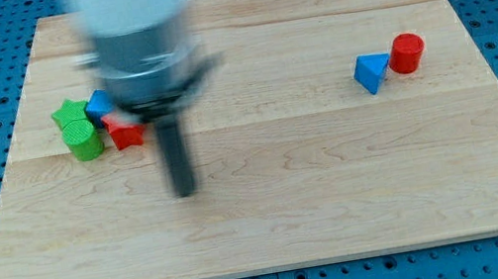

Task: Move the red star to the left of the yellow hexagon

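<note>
Red star (125, 133) just up-left of my tip (183, 192), touching green cylinder (82, 141), near blue block (99, 104). No claw, only bare rod. Yellow hexagon not visible. Risk: dragging neighbours along; aiming without seeing target.

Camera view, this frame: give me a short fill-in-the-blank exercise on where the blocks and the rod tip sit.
1. The red star lies in the cluster on the view's ___ side.
2. The red cylinder touches a ___ triangular block.
3. My tip stands toward the view's ___ from the red star.
4. The green cylinder sits just below the green ___.

Missing words: left; blue; bottom; star
</note>
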### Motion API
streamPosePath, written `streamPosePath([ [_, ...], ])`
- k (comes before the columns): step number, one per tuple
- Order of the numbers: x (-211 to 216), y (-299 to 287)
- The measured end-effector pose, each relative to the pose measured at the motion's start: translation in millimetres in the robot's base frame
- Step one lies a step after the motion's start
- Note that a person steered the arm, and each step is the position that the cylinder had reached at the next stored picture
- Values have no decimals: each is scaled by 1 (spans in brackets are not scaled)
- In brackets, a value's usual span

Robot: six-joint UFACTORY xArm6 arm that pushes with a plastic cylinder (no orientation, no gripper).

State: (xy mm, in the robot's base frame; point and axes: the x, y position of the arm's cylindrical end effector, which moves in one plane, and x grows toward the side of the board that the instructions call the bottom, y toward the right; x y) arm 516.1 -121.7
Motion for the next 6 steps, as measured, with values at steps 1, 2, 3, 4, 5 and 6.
streamPosePath([
  [1, -31, -12],
  [2, -57, -49],
  [3, -83, -28],
  [4, -96, -7],
  [5, -93, 16],
  [6, -78, 18],
])
